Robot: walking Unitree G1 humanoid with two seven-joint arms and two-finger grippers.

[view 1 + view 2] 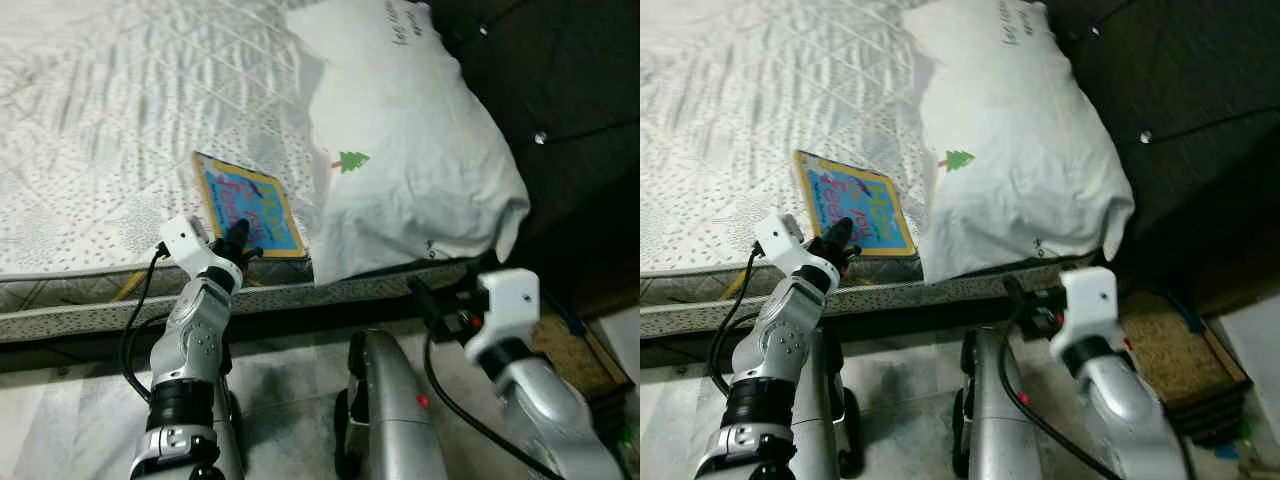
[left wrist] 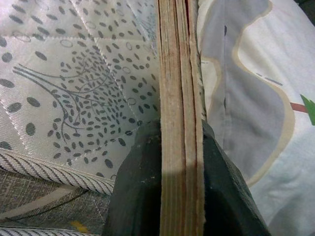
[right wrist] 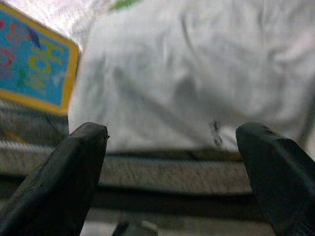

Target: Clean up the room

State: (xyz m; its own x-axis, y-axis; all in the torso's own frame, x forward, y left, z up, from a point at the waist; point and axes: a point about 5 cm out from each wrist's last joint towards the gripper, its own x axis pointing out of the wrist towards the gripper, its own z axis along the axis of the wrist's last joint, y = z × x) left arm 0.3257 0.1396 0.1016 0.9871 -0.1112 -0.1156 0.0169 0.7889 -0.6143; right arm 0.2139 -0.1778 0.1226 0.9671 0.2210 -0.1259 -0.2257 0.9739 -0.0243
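Left gripper (image 1: 238,238): closed on near edge of book (image 1: 250,207); in left wrist view both fingers (image 2: 140,191) clamp the board pages edge-on, one finger each side. Book (blue cover w/ yellow border) is held tilted up over mattress (image 1: 100,130) near the bed's front edge, just beside pillow (image 1: 410,140). Pillow: white, small green tree print, set against dark headboard (image 1: 560,90), its lower corner overhanging the bed edge. Right gripper (image 3: 177,162): fingers spread wide, holding nothing; held low in front of bed frame (image 1: 300,298), below the pillow, well apart from book. Floor (image 1: 280,380) beneath both arms; brown mat (image 1: 575,355) at robot's right.
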